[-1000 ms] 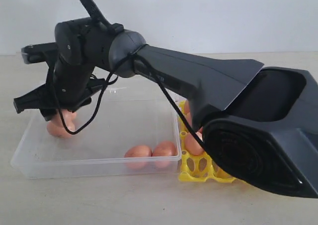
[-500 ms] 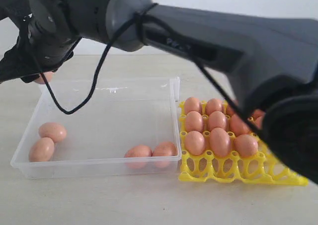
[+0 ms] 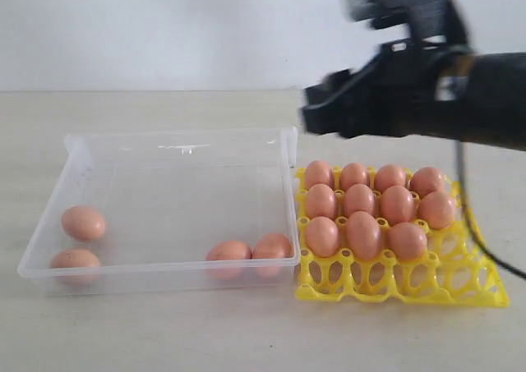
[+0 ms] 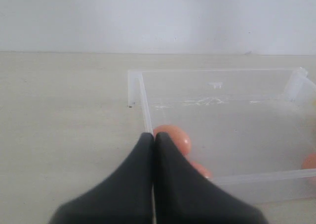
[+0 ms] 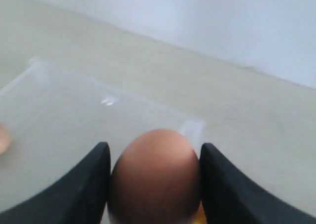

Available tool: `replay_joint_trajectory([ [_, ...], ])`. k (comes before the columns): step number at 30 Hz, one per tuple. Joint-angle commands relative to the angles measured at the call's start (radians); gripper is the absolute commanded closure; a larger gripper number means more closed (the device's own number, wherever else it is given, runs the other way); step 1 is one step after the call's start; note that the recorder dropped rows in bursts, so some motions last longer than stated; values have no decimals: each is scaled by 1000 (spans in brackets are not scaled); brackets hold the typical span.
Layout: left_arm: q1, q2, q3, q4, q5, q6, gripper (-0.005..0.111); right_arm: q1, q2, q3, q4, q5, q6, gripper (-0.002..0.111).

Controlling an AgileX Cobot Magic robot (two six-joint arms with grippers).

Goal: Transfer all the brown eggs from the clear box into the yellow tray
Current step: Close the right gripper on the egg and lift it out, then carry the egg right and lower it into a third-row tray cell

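Note:
In the right wrist view my right gripper (image 5: 154, 146) is shut on a brown egg (image 5: 155, 177), one finger on each side of it. In the exterior view that gripper (image 3: 320, 113) is a blurred dark shape above the back left of the yellow tray (image 3: 472, 286); its egg is hidden there. Several brown eggs (image 3: 362, 232) fill the tray's back rows. The clear box (image 3: 164, 269) holds two eggs at its left end (image 3: 84, 222) and two at its front right (image 3: 251, 249). My left gripper (image 4: 153, 135) is shut and empty, just outside a box corner, with an egg (image 4: 174, 137) behind its tips.
The box and tray stand side by side, touching, on a pale tabletop (image 3: 164, 331) with a white wall behind. The tray's front row of cups (image 3: 386, 277) stands open. A black cable (image 3: 481, 241) hangs from the right arm over the tray's right side.
My right arm has lifted from the box's left end and swung right, over the tray. The two eggs at the left end have shifted slightly.

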Motion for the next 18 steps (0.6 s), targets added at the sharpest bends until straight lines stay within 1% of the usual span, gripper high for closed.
replay_joint_trajectory([
  [1, -3, -2, -3, -8, 3, 4, 111, -276, -162, 101, 13, -100, 35, 109],
  [3, -3, -2, -3, -8, 3, 4, 111, -405, -161, 101, 41, -180, 128, 109],
  [5, -3, -2, -3, -8, 3, 4, 111, -527, -133, 101, 34, -283, 306, 109],
  [6, -3, -2, -3, -8, 3, 4, 111, -574, -111, 101, -9, -337, 434, 109],
  [7, -3, -2, -3, -8, 3, 4, 111, -615, -86, 101, -103, -391, 578, 109],
  [9, -3, -2, -3, -8, 3, 4, 111, -675, -31, 101, -378, -534, 876, 109],
  [10, -3, -2, -3, -8, 3, 4, 111, -703, 4, 101, -556, -646, 1036, 109],
  [11, -3, -2, -3, -8, 3, 4, 111, -729, 43, 101, -714, -787, 1155, 109],
  [12, -3, -2, -3, -8, 3, 4, 111, -745, 75, 101, -816, -905, 1224, 109],
  [14, -3, -2, -3, -8, 3, 4, 111, -762, 144, 101, -1004, -1133, 1267, 109],
  [18, -3, -2, -3, -8, 3, 4, 111, -762, 210, 104, -1282, -1149, 1300, 109],
])
